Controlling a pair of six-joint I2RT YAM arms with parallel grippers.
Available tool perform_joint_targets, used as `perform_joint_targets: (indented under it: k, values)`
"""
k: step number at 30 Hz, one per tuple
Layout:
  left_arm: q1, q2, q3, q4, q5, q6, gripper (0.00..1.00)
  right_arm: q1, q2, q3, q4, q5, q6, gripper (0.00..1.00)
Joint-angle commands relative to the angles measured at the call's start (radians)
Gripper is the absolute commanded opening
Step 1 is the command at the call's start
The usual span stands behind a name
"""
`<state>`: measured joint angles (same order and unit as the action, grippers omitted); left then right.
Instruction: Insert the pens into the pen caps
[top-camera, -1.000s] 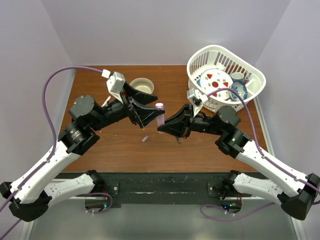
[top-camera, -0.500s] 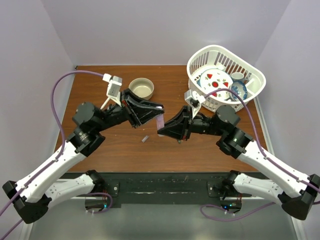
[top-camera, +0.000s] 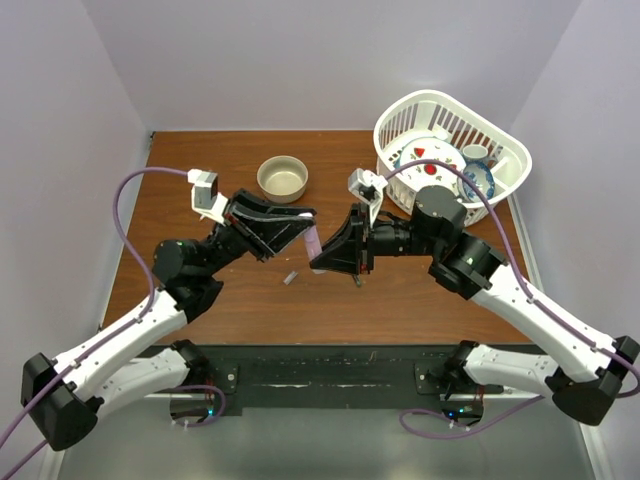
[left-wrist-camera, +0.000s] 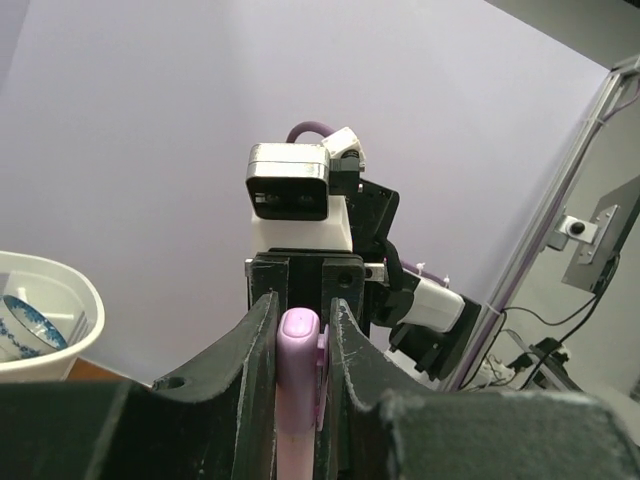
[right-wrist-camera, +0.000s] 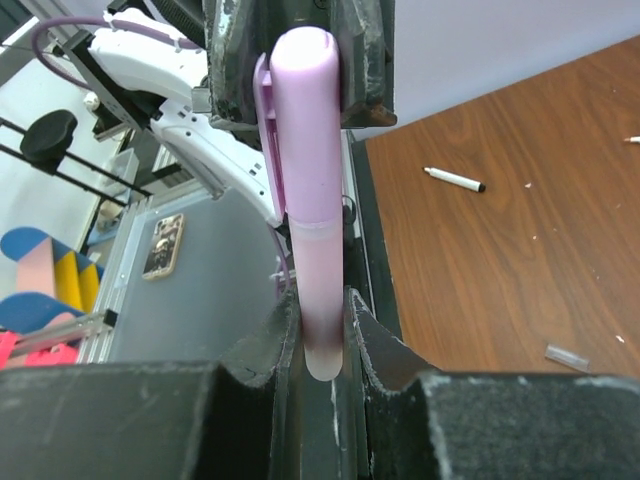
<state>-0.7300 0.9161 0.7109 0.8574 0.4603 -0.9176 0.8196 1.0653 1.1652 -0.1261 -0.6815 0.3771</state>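
Marker body (right-wrist-camera: 320, 265) pinched tight in right gripper (right-wrist-camera: 322, 310), pink cap (left-wrist-camera: 298, 350) pinched tight in left gripper (left-wrist-camera: 300, 318)

Bench (top-camera: 330, 160): brown wood-grain top, boxed in by 3 pale lilac walls. Back wall (top-camera: 330, 60) along far edge, left wall (top-camera: 60, 150) and right wall (top-camera: 590, 110) along side edges. All 3 plain and matte.

Black plate (top-camera: 330, 378) runs along near edge, grey surface (top-camera: 330, 450) below it.

Light even and soft; faint shadows only.

Left wrist view: lilac wall fills background, aluminium frame post (left-wrist-camera: 566, 170) slants at right.

Right wrist view: past the bench edge, grey floor (right-wrist-camera: 200, 310) and 1 blurred blue-yellow-pink shape (right-wrist-camera: 40, 270).
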Motion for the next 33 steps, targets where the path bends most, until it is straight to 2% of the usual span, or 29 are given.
perform_joint_targets:
  k: [1,3,5,6,7,11,13,17,18,24,28,33]
  values:
    - [-0.04,0.007,-0.044,-0.273,0.264,0.015,0.0,-0.062,0.027,0.185,0.316,0.194,0.011,0.0]
    - [-0.031,0.012,0.047,-0.441,0.201,0.124,0.0,-0.062,0.028,0.15,0.274,0.189,0.013,0.0]
    - [-0.028,0.024,0.154,-0.583,0.091,0.199,0.0,-0.063,0.018,0.067,0.269,0.152,0.019,0.06]
    - [-0.026,0.029,0.188,-0.621,0.049,0.257,0.0,-0.063,0.009,0.039,0.246,0.152,0.02,0.11]
    - [-0.022,0.038,0.223,-0.656,-0.031,0.281,0.0,-0.063,-0.014,0.01,0.231,0.152,0.013,0.25]
    - [-0.008,0.124,0.411,-0.845,-0.184,0.35,0.0,-0.063,-0.093,-0.148,0.106,0.131,-0.023,0.44]
    - [0.0,0.161,0.438,-0.9,-0.248,0.367,0.0,-0.063,-0.163,-0.202,0.056,0.14,-0.024,0.53]
    - [0.003,0.227,0.429,-0.946,-0.394,0.362,0.0,-0.062,-0.244,-0.268,-0.059,0.184,-0.061,0.63]
    - [0.01,0.242,0.421,-0.949,-0.416,0.337,0.0,-0.063,-0.252,-0.266,-0.119,0.221,-0.073,0.68]
    - [0.023,0.383,0.338,-0.871,-0.414,0.26,0.0,-0.062,-0.269,-0.253,-0.21,0.349,-0.109,0.82]
    - [0.046,0.492,0.277,-0.769,-0.433,0.203,0.0,-0.062,-0.263,-0.243,-0.228,0.405,-0.113,0.85]
    - [0.083,0.599,0.237,-0.716,-0.42,0.164,0.0,-0.065,-0.283,-0.265,-0.213,0.454,-0.115,0.85]
